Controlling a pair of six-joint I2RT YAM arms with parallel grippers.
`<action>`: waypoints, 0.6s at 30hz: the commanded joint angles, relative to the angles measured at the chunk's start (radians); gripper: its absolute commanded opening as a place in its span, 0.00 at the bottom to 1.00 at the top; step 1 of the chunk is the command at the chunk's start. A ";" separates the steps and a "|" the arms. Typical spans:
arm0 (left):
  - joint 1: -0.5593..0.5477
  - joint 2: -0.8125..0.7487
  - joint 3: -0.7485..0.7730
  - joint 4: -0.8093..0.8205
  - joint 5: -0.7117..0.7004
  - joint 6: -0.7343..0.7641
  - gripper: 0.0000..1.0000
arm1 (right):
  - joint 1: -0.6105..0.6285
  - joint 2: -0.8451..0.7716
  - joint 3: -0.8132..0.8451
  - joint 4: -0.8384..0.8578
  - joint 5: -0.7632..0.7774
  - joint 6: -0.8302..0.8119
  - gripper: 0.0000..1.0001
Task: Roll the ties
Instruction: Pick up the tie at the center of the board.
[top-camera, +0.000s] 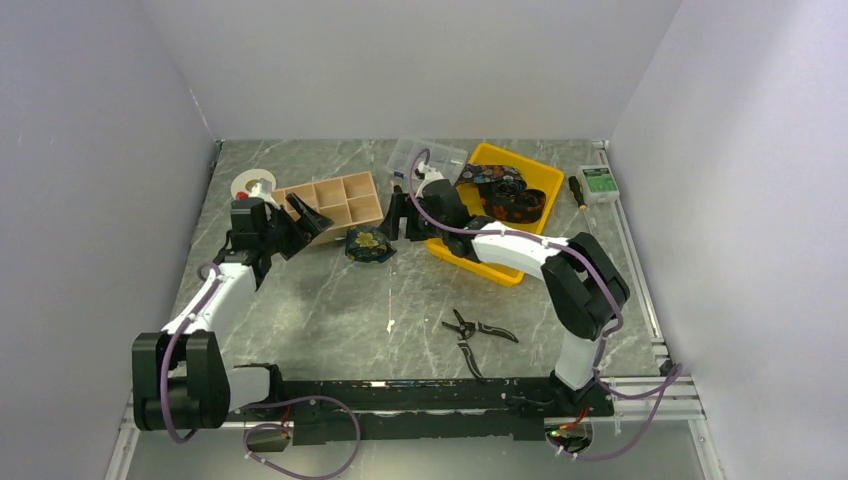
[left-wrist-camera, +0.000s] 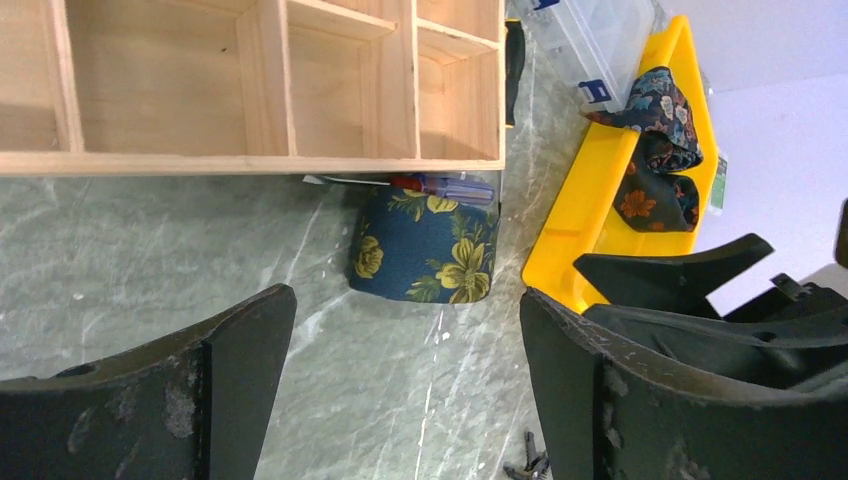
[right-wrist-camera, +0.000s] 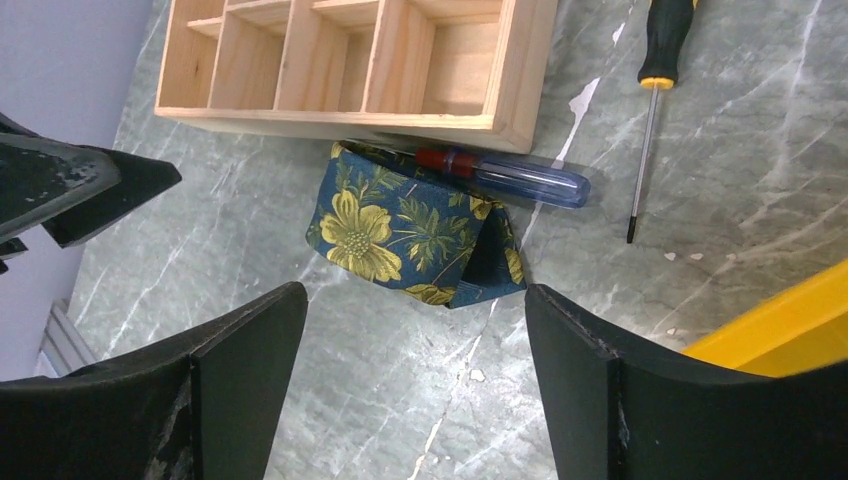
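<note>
We saw rolled tie (right-wrist-camera: 400, 230) at 12 o'clock off left gripper (left-wrist-camera: 405, 298), right gripper (right-wrist-camera: 415, 293), both wide apart, empty; left wrist, unlike right, caught binned ties (left-wrist-camera: 655, 150).

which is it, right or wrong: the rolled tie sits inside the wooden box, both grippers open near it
Wrong: right wrist view shows the rolled tie on the table outside the wooden box. The left gripper and right gripper are open near it.

Rolled tie (left-wrist-camera: 425, 245) beside wooden tray (left-wrist-camera: 250, 160)
</note>
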 joint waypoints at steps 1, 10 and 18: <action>-0.011 0.044 0.046 -0.011 0.028 0.045 0.87 | 0.002 0.037 0.034 0.055 -0.013 0.040 0.81; -0.099 0.190 0.122 -0.070 0.034 0.109 0.86 | 0.013 0.120 0.091 0.032 -0.008 0.060 0.71; -0.120 0.284 0.220 -0.189 0.022 0.142 0.94 | 0.015 0.189 0.147 0.040 -0.022 0.084 0.68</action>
